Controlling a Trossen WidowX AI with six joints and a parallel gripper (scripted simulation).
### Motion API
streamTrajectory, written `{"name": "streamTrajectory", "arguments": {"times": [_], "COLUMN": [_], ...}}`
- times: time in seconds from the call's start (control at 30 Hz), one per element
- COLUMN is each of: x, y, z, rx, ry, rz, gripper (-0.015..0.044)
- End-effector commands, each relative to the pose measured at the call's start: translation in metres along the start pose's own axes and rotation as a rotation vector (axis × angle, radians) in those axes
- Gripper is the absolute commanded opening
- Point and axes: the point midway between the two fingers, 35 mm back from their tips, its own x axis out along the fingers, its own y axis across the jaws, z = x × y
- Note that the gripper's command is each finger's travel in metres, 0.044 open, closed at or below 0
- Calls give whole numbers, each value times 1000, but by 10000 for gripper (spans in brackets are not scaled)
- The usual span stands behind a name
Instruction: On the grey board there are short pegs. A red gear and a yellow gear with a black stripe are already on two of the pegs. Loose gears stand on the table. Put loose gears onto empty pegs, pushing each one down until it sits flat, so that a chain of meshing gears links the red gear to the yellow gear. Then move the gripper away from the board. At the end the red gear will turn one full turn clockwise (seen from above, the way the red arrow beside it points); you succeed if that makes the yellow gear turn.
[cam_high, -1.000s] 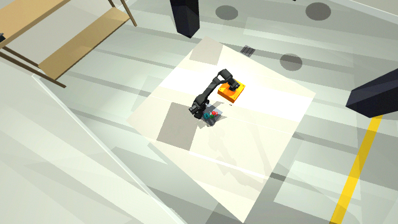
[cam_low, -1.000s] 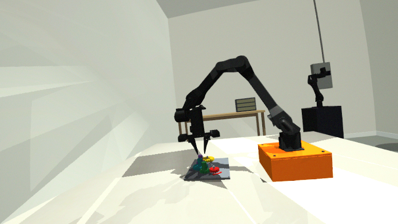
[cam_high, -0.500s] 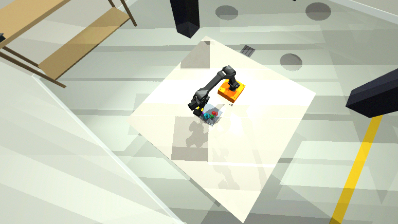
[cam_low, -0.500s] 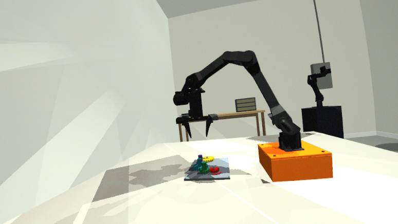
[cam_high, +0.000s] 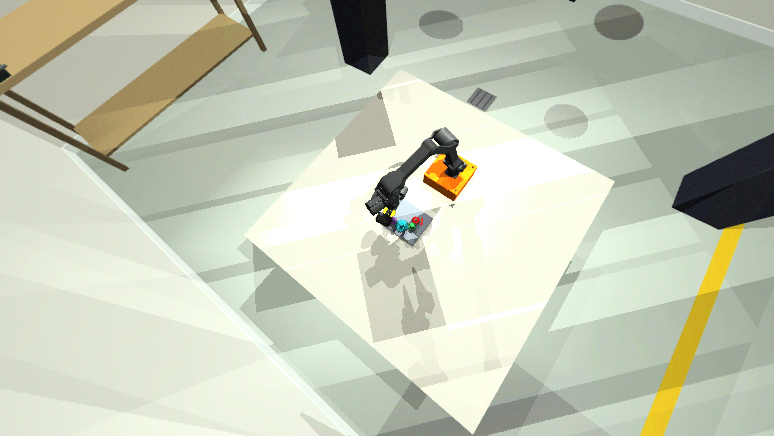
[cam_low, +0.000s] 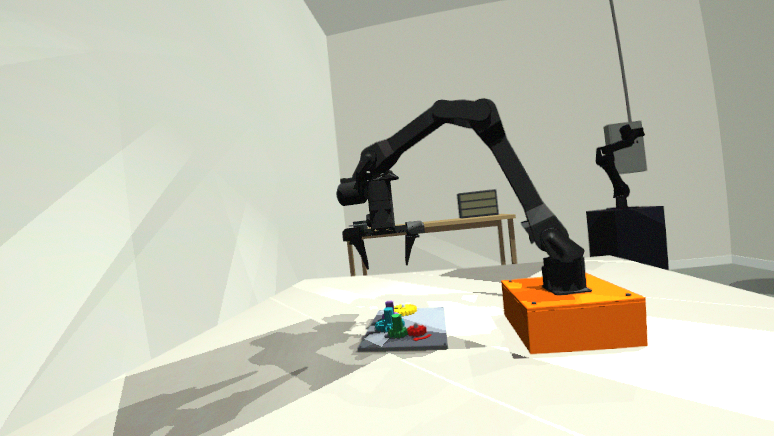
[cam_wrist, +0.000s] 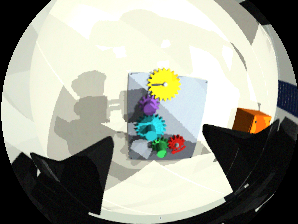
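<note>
Reaching down over the grey board (cam_high: 425, 225) (cam_low: 430, 319) (cam_wrist: 190, 100) with the gripper (cam_high: 392, 206) (cam_low: 387, 265) (cam_wrist: 158, 133), spread almost fully, fingers downward, holding nothing, well above the gears. Lying flat on the counter (cam_high: 487, 270) (cam_low: 487, 389) (cam_wrist: 75, 55), with a bent row on top: from the yellow gear (cam_high: 389, 212) (cam_low: 406, 309) (cam_wrist: 167, 91) through the purple gear (cam_high: 394, 220) (cam_low: 389, 304) (cam_wrist: 149, 105), cyan gear (cam_high: 401, 225) (cam_low: 387, 316) (cam_wrist: 151, 126) and green gear (cam_high: 412, 226) (cam_low: 397, 324) (cam_wrist: 160, 146) to the red gear (cam_high: 415, 219) (cam_low: 417, 329) (cam_wrist: 176, 144). Standing with axes upright, to judge by the tall knobs on cyan and green. In the wrist view, running lengthwise from top to bottom, then turning right at green toward red. On yellow, pointing leftward from the centre with the black stripe. Curving beside red, with the red arrow (cam_low: 422, 337). Too small to confirm full seating or meshing of teeth.
</note>
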Motion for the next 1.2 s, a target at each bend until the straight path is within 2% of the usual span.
{"name": "streamTrajectory", "arguments": {"times": [0.0,0.93,1.0,1.17], "x": [-1,-1,-2,-10], "y": [0,0,4,18], "z": [0,0,-11,-93], "rx": [0,0,0,0], "ry": [0,0,1,10], "rz": [1,1,1,2], "gripper": [440,440,440,440]}}
